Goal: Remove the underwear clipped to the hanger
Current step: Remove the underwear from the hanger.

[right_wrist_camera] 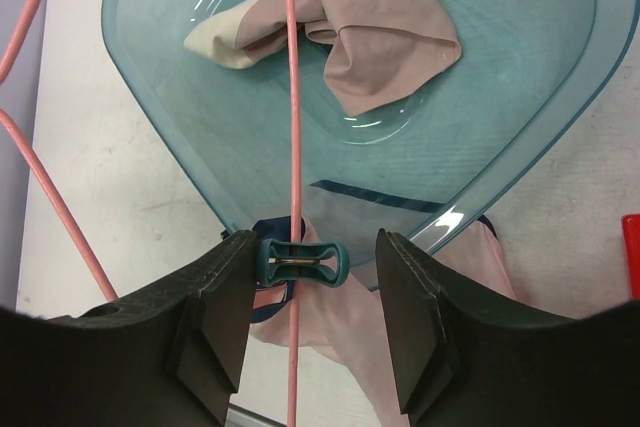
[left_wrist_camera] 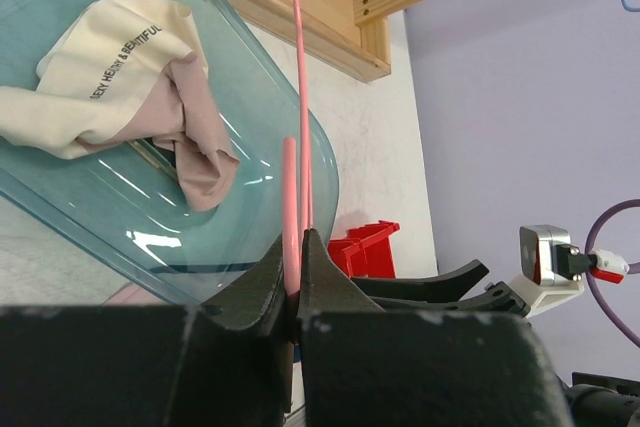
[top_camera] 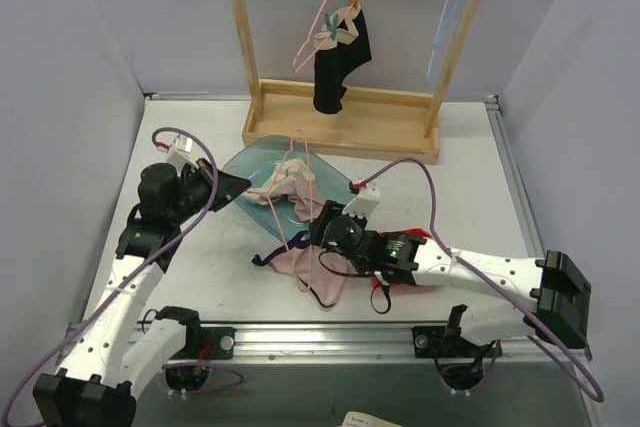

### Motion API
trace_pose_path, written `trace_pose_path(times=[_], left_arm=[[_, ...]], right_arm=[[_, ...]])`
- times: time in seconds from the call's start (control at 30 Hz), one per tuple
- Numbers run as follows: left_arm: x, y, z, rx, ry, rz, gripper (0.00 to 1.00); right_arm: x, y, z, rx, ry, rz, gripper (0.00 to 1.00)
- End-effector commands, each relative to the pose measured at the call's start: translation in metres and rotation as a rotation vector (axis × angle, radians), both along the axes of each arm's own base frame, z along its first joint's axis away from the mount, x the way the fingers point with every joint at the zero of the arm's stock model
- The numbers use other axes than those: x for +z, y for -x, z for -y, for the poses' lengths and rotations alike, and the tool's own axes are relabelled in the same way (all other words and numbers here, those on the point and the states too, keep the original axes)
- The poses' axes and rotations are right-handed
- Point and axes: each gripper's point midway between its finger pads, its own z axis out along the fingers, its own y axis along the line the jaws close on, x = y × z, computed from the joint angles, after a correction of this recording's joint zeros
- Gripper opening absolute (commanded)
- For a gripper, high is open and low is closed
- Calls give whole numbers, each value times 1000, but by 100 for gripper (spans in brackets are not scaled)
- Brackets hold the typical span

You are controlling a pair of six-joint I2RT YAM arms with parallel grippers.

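My left gripper (left_wrist_camera: 297, 259) is clamping a pink wire hanger (left_wrist_camera: 300, 97); my right gripper (right_wrist_camera: 312, 265), half-wide, is straddling a teal plastic clothespin (right_wrist_camera: 300, 262) on pale pink cloth underwear (right_wrist_camera: 335, 337) beside the rim of a blue-green glass tray (right_wrist_camera: 480, 205).

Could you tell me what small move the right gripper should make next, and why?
Probably close the right gripper on the teal clip: its open jaws straddle it, the left gripper grips the hanger, and the clip pins pink underwear.

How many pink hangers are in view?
2: a pink wire hanger on the wooden rack with black cloth briefs, another pink hanger across the teal tray, pinched by the left gripper.
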Motion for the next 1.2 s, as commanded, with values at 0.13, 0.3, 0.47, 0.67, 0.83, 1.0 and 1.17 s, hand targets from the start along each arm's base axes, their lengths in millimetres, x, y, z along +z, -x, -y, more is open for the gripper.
trace_pose_path(times=[0.13,0.3,0.47,0.67,0.83,1.0,1.17], left_arm=[[24,-4,0,2,10,80,3],[20,-4,1,0,6,71,3],[22,-3,0,3,10,74,3],[22,-3,-1,11,11,75,3],[22,-3,-2,14,7,74,3],[6,-4,-6,28,-36,41,3],[4,-4,-7,29,-37,42,3]], right_arm=[[3,-2,-3,-6,-7,4,50],[10,-4,1,-25,-20,24,35],[11,-4,4,-38,-32,24,17],[19,-6,8,-65,-99,36,1],[26,-8,17,-92,-135,50,0],[48,-12,40,-126,-173,94,0],[62,-12,86,-207,-94,126,0]])
